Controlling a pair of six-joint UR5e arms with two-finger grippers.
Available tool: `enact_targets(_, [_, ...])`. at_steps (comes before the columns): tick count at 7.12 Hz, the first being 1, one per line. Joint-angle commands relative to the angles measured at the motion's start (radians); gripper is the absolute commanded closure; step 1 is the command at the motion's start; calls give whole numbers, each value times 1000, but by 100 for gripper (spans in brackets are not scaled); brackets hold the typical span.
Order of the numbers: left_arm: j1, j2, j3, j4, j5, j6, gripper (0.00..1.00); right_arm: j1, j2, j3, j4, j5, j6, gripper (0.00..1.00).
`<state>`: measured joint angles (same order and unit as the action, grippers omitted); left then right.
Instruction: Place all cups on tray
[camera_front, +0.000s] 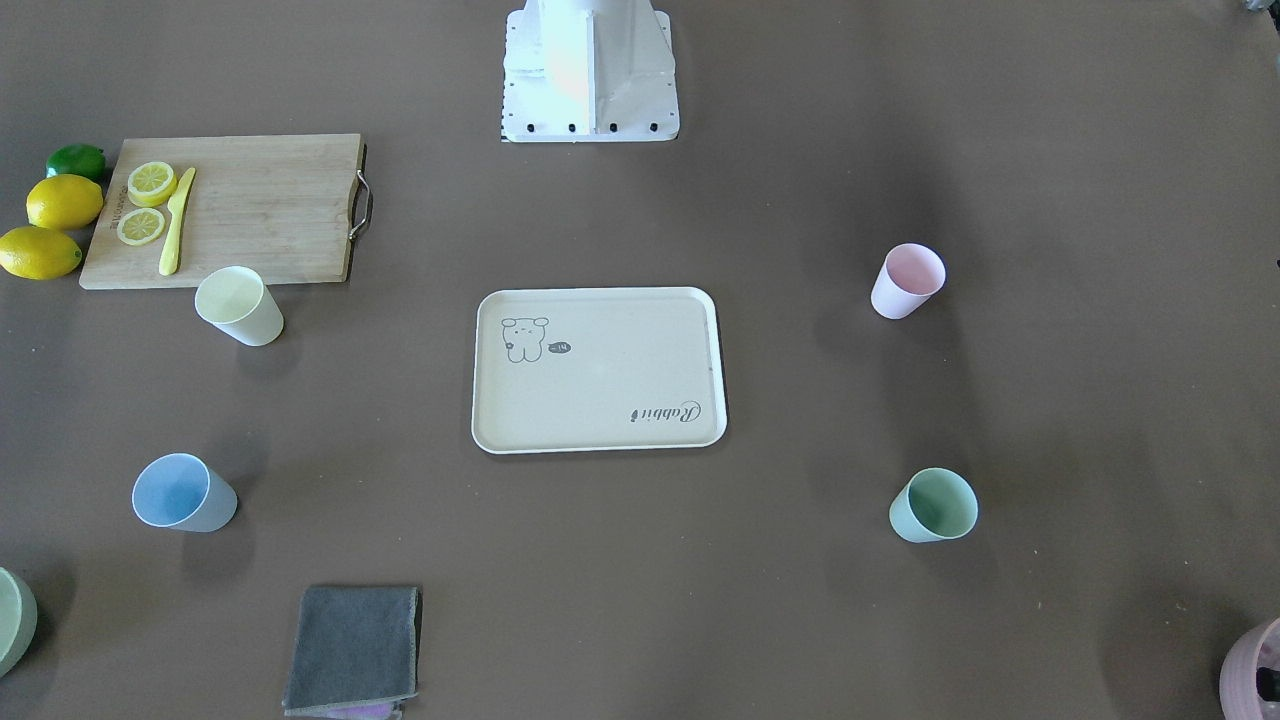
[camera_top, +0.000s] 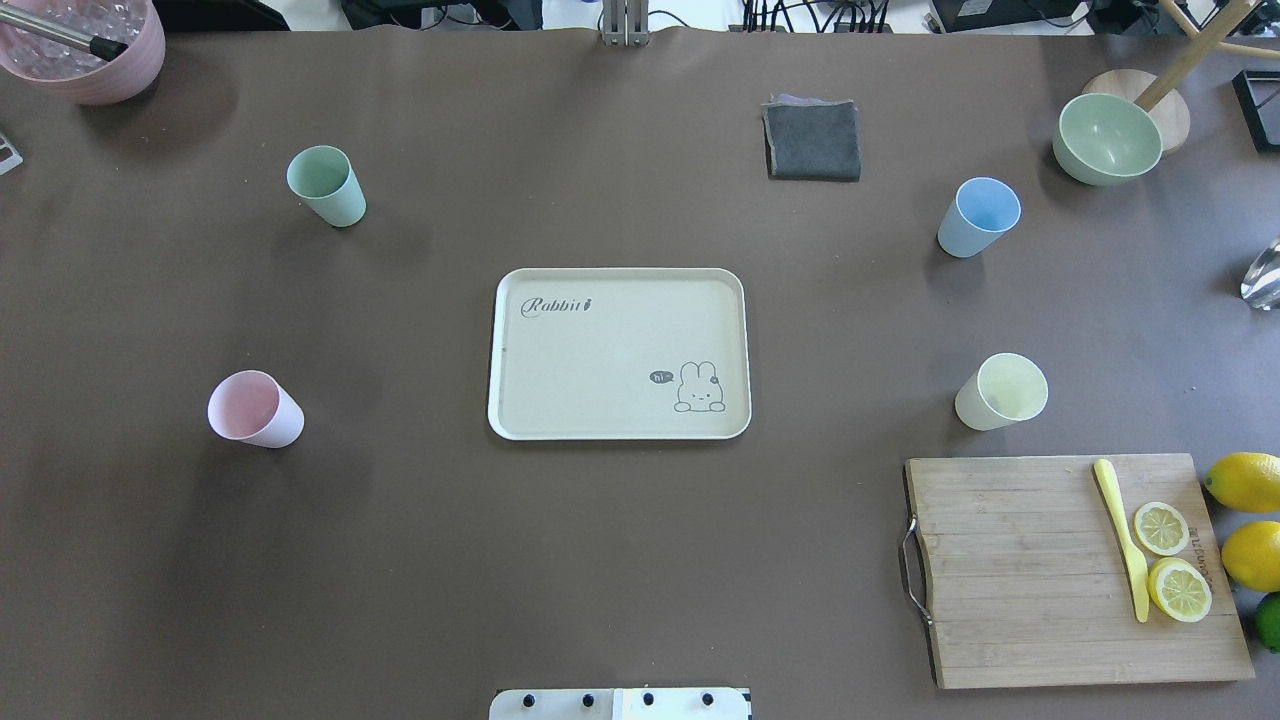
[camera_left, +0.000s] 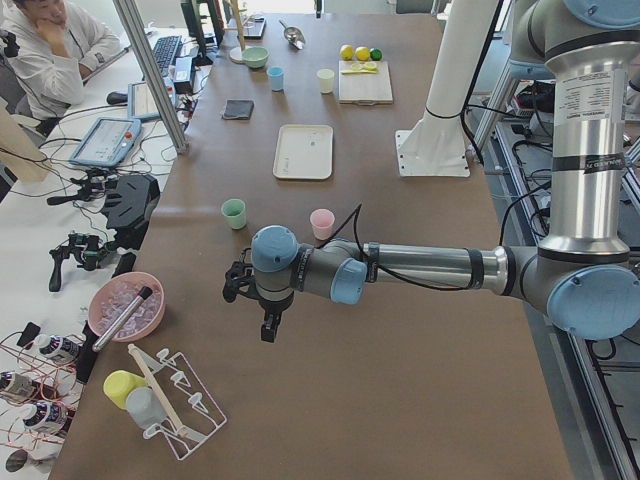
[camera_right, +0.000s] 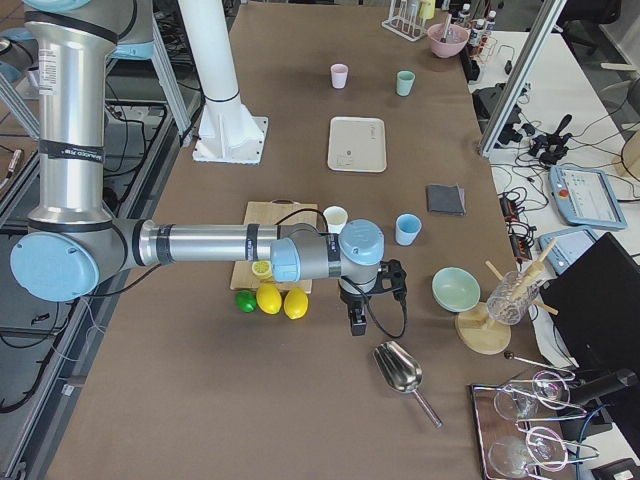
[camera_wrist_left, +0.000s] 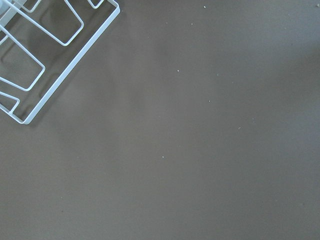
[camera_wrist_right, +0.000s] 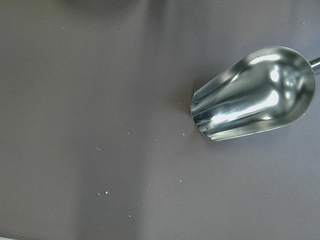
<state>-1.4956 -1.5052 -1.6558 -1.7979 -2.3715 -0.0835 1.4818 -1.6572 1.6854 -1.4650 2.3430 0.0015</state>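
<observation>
Nearest the lens in the left-end view, the left arm (camera_left: 430, 268) reaches out level across the frame's middle. Its jaws point down above bare counter (camera_top: 400, 560), beside a white wire rack (camera_wrist_left: 35, 65). How far the left arm's jaws are parted, I cannot tell. It's the same story from the other end. The right arm (camera_right: 210, 243) is stretched across mid-frame with a steel scoop (camera_wrist_right: 252, 92) lying below its wrist, and I cannot tell the opening of the right arm's jaws either.

Now the overhead view, from the bottom edge up. At lower right is a bamboo cutting board (camera_top: 1020, 580) carrying a yellow knife (camera_top: 1122, 535) and two lemon slices (camera_top: 1161, 528). Whole lemons (camera_top: 1245, 481) and a lime (camera_top: 1270, 620) sit at its right side.

One step up, the pink cup (camera_top: 255, 409) stands upright at middle left and the cream cup (camera_top: 1000, 392) at middle right, just above the board.

Dead centre lies the tray (camera_top: 600, 340), flat on the counter (its script in the upper-left corner, the cartoon at lower right). Every cup stands well apart from it.

Further up are the blue cup (camera_top: 978, 216) at upper right and the green cup (camera_top: 326, 186) at upper left, both upright. Near the top edge sit a grey cloth (camera_top: 813, 140), a green bowl (camera_top: 1107, 138) and, in the upper-left corner, a pink bowl (camera_top: 85, 50).
</observation>
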Motion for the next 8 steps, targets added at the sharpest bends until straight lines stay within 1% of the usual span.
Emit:
enact_targets(1, [1, 8, -12, 0, -9, 1, 1, 0, -3, -1, 8, 1, 2, 0])
enact_targets(4, [14, 36, -56, -15, -12, 4, 1, 0, 1, -1, 9, 1, -2, 0])
enact_targets(5, [14, 68, -62, -88, -12, 4, 2, 0, 5, -3, 9, 1, -3, 0])
enact_targets(6, [14, 129, -53, -232, -11, 1, 2, 0, 7, 3, 11, 4, -6, 0])
enact_targets(7, [14, 158, -47, -329, 0, -36, 1, -11, 7, 5, 29, 9, -6, 0])
enact_targets(8, [26, 131, -7, -330, -3, -94, 1, -12, -7, 0, 120, 53, -6, 0])
